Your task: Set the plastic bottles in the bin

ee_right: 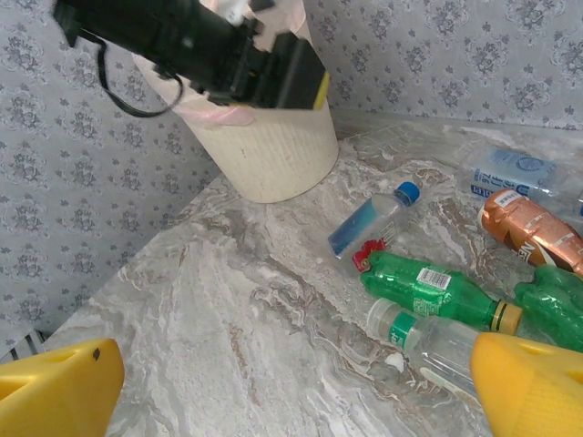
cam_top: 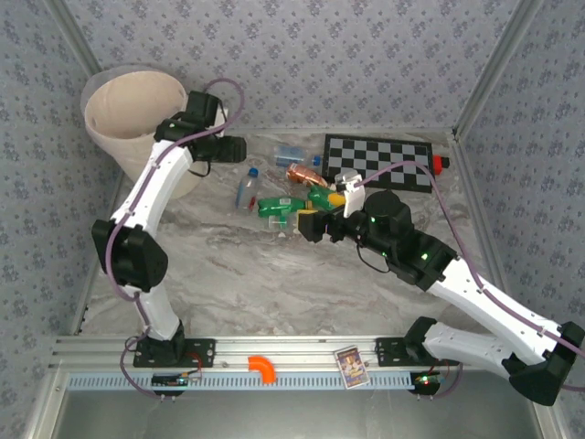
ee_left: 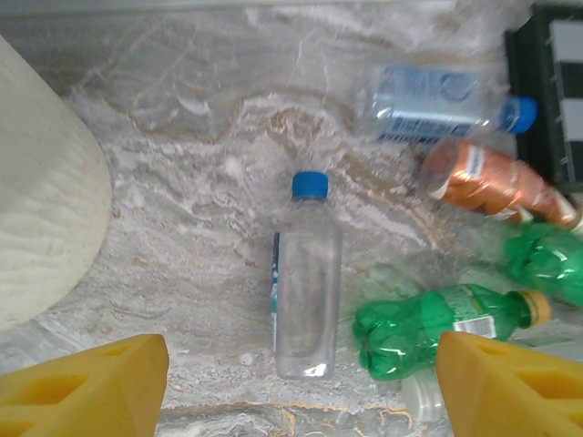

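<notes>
1. The left arm's yellow fingers [ee_left: 86, 387] are held well apart, and nothing is clamped between them.
2. A clear plastic bottle with a blue cap [ee_left: 308, 282] is seen lying flat on the grey marbled desk [ee_left: 182, 137]. It is lined up with the gap between these fingers, its cap pointing away from them, and it is touched by neither.
3. A green plastic bottle with a yellow cap [ee_left: 437, 323] is laid just beside the clear one, its base near the tip of one finger but apart from it.
4. Farther off, a crumpled orange-copper bottle [ee_left: 492, 177] and a clear bottle with a blue label [ee_left: 437, 100] are found beside the black-and-white checkerboard [ee_left: 556, 91].
5. The tall round pale beige bin [cam_top: 110, 142] is placed at the far left corner of the desk. In the top view the left arm's fingers are held close beside its wall, between the bin and the cluster of bottles.
6. The right arm's yellow fingers [ee_right: 55, 387] are spread wide, and nothing is gripped.
7. A clear bottle with a green label band and white cap [ee_right: 428, 337] is laid just before one of these fingers, its far end hidden behind that finger. The green bottle lies alongside it.
</notes>
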Robot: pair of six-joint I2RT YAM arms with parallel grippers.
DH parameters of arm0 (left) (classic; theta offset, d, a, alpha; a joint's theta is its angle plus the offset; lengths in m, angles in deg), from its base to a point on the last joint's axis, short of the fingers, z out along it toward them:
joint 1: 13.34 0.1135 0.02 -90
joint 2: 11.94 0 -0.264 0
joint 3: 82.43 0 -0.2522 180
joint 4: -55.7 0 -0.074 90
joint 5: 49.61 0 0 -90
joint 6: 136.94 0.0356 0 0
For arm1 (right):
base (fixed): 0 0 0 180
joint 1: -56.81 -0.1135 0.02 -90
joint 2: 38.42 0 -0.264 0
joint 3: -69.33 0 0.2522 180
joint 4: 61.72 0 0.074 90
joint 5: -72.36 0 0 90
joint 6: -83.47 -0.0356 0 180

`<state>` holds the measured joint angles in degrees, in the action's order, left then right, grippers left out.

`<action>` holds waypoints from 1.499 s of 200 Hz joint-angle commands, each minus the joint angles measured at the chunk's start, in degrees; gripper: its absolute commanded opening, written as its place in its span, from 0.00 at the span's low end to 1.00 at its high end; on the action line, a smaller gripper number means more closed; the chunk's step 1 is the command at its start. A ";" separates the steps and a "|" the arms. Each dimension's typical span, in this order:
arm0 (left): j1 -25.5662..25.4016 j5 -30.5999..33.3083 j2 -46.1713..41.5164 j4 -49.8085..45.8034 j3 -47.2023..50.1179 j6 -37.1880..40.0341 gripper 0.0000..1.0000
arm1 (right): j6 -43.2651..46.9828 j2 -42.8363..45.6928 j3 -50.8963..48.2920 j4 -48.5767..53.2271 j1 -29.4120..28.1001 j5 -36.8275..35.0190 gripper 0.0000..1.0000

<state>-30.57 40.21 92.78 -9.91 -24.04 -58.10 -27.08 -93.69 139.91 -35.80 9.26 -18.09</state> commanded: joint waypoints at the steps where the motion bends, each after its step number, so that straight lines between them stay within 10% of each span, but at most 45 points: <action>1: -0.03 0.45 4.26 -1.00 1.25 1.91 0.79 | 0.12 0.28 0.66 -0.70 -0.34 -0.10 1.00; 17: -0.08 0.36 6.70 0.13 2.19 1.58 0.99 | 0.34 -0.14 1.08 -0.41 -0.21 -0.42 0.99; 80: -0.80 -1.16 15.62 2.81 1.78 1.14 1.00 | 0.43 -1.97 2.31 0.30 -0.08 -0.31 1.00; 207: -2.29 -1.13 27.59 -1.32 -5.40 1.51 0.66 | 0.18 -1.02 1.72 1.35 0.01 -1.01 1.00; 300: -2.28 -2.18 17.63 -0.79 -1.75 -2.07 0.48 | -0.50 1.10 0.84 1.39 -0.35 -1.29 1.00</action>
<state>-32.84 39.51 117.94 -9.30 -26.82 -58.34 -27.08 -93.93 140.04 -35.23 9.26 -18.53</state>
